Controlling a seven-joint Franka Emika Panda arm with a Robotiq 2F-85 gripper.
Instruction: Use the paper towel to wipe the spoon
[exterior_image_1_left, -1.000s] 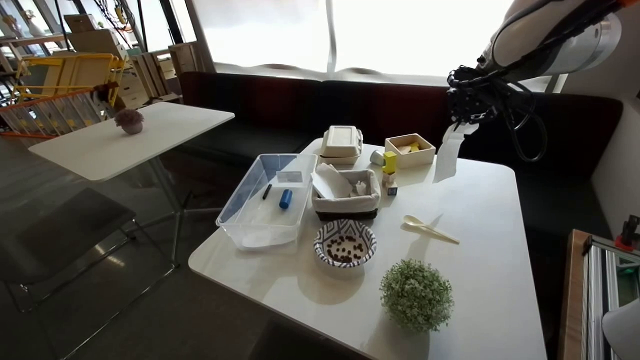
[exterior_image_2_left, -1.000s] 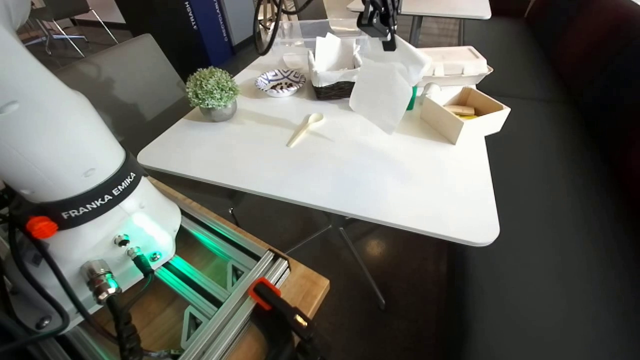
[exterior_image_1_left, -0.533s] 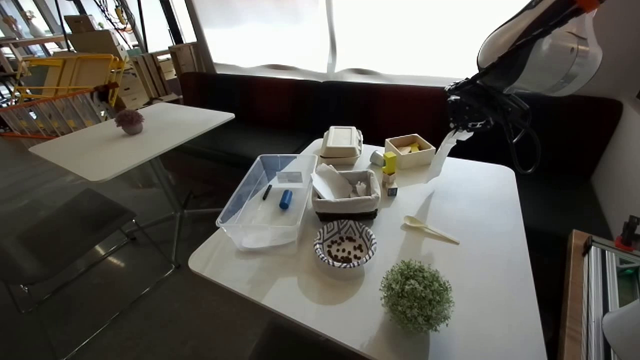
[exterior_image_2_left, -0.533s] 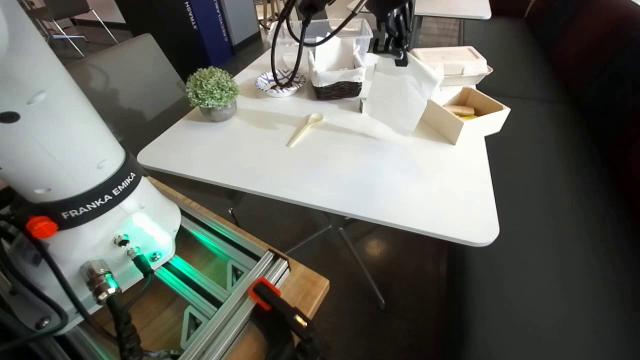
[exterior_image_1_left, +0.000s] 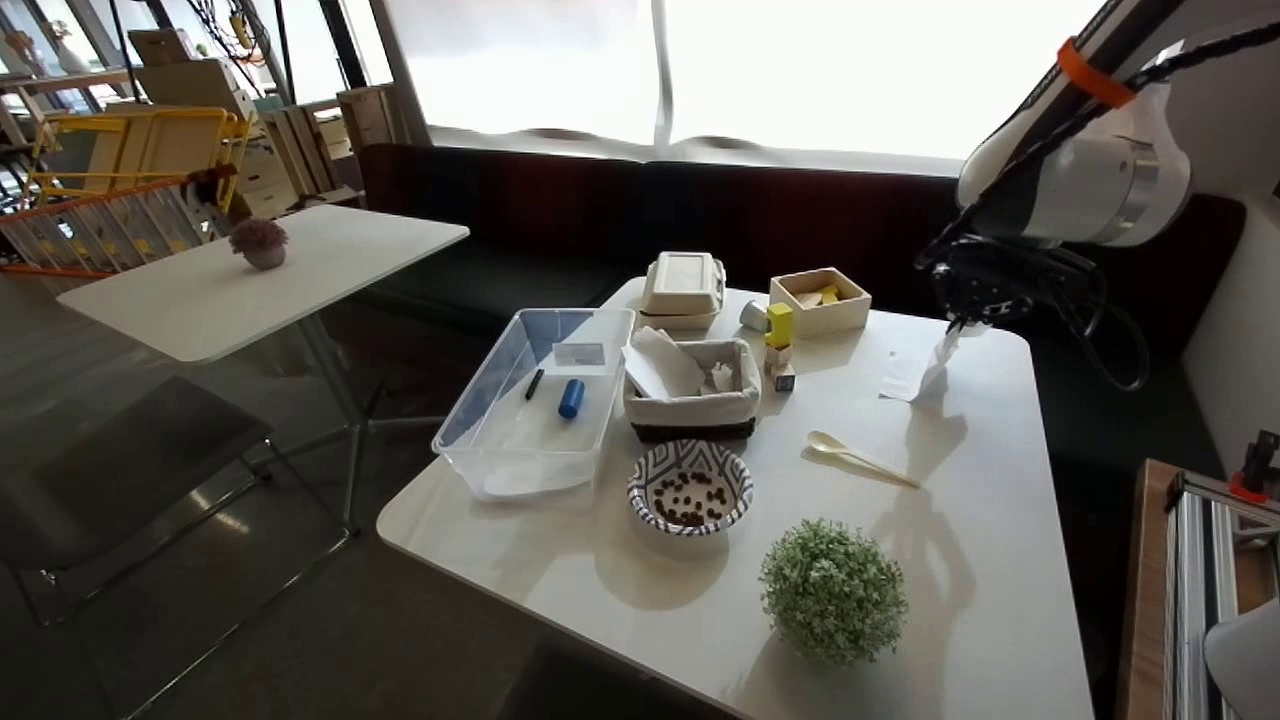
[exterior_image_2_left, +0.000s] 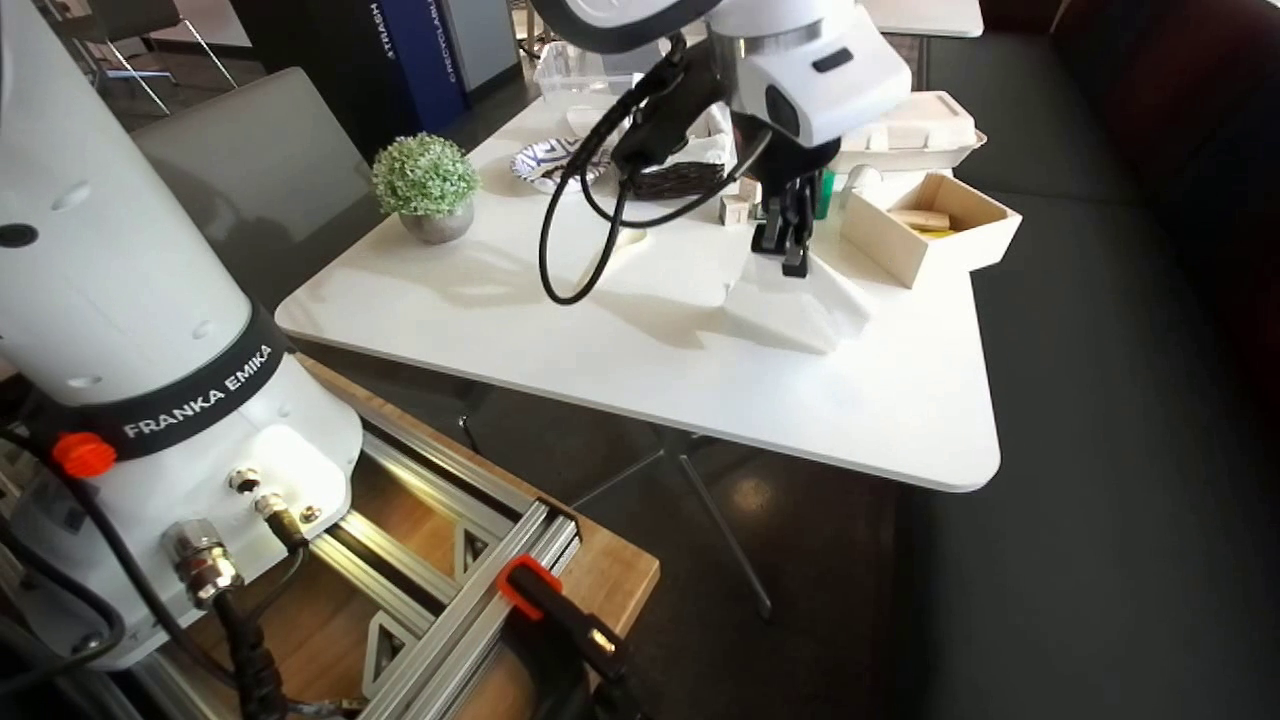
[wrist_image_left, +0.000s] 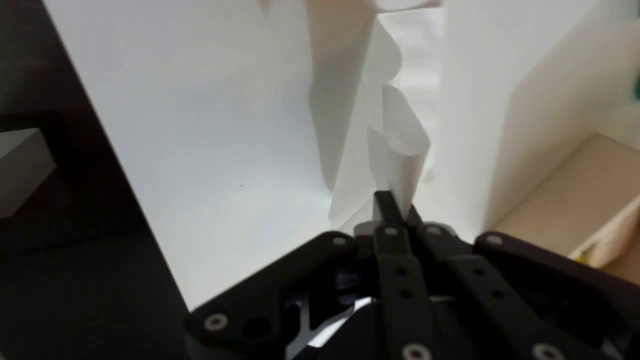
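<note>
exterior view | end effector (exterior_image_2_left: 782, 253) pinching paper towel (exterior_image_2_left: 800, 310) | cable (exterior_image_2_left: 569, 302) partly hiding spoon (exterior_image_2_left: 630, 240) | wooden box (exterior_image_2_left: 960, 254) nearby

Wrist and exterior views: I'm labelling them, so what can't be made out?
Spoon: in an exterior view, partly behind the black cable.
Basket: in an exterior view, partly hidden by the arm.
Wooden box: in the wrist view, blurred, cut off by the right edge.
Pale shape: in the wrist view, cut off by the top edge, unidentifiable.
</note>
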